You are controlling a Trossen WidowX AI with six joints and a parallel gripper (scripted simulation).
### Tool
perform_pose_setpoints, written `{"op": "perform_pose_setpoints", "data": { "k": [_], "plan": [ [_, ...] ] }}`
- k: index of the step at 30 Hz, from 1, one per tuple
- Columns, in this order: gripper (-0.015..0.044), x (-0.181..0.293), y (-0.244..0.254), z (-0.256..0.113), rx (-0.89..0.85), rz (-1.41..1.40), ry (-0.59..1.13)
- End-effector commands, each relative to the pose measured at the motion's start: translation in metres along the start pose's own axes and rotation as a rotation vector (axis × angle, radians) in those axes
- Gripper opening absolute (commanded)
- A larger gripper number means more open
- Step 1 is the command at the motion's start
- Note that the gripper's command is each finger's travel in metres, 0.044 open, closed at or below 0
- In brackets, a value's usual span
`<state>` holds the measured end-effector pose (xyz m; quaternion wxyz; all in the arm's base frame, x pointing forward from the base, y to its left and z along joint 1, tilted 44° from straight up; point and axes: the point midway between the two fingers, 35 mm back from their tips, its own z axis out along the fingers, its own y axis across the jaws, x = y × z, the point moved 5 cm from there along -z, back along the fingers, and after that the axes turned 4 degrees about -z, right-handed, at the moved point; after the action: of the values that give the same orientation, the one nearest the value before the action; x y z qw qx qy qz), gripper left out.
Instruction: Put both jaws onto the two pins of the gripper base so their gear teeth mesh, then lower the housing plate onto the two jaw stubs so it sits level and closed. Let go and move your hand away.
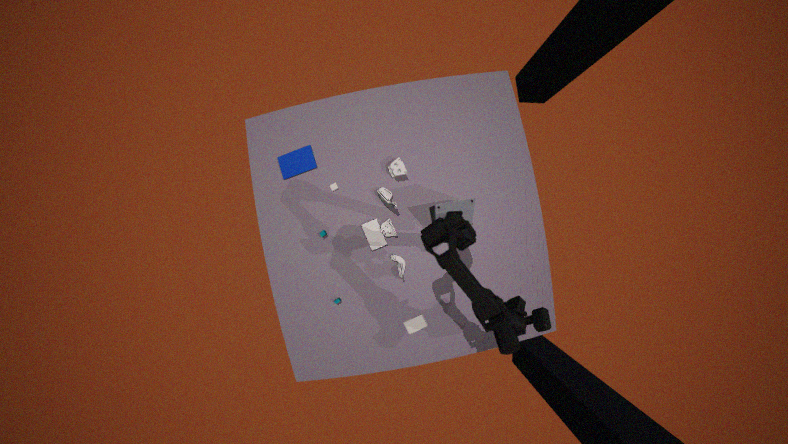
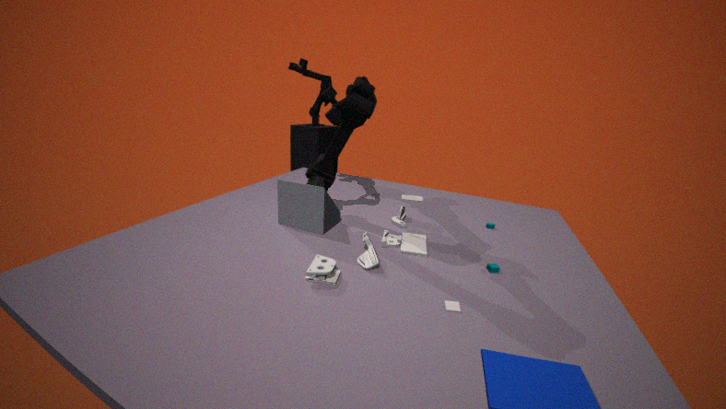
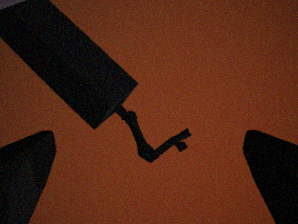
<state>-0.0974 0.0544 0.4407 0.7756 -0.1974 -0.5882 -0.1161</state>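
Note:
One jaw (image 1: 386,195) (image 2: 368,258) and the other jaw (image 1: 399,265) (image 2: 399,221) lie apart on the table, on either side of what looks like the gripper base (image 1: 388,228) (image 2: 391,239). The base is a small white part against a flat white block (image 1: 373,234) (image 2: 414,244). What looks like the housing plate (image 1: 397,167) (image 2: 322,264), a white part with two round holes, lies beyond the first jaw. My gripper (image 3: 151,141) is open and empty, raised well away from these parts. Its fingertips cannot be made out in the top and exterior views. The base's pins are too small to tell.
A blue panel (image 1: 297,162) (image 2: 535,380), a small white square (image 1: 333,186) (image 2: 452,306), a white card (image 1: 415,324) (image 2: 412,197) and two teal blocks lie around. The arm stands on a grey block (image 2: 300,205). A dark pillar (image 3: 70,60) carrying another arm stands beyond the table.

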Motion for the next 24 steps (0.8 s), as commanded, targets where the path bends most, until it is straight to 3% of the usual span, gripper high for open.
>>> {"op": "perform_pose_setpoints", "data": {
  "k": [1, 17, 24],
  "plan": [
    [0.0426, 0.0, 0.0, 0.0, 0.0, 0.0, 0.0],
    [0.0006, -0.01, 0.022, 0.015, -0.129, 0.186, -0.045],
    [0.0, -0.015, 0.036, 0.021, -0.204, 0.292, -0.058]
  ]
}}
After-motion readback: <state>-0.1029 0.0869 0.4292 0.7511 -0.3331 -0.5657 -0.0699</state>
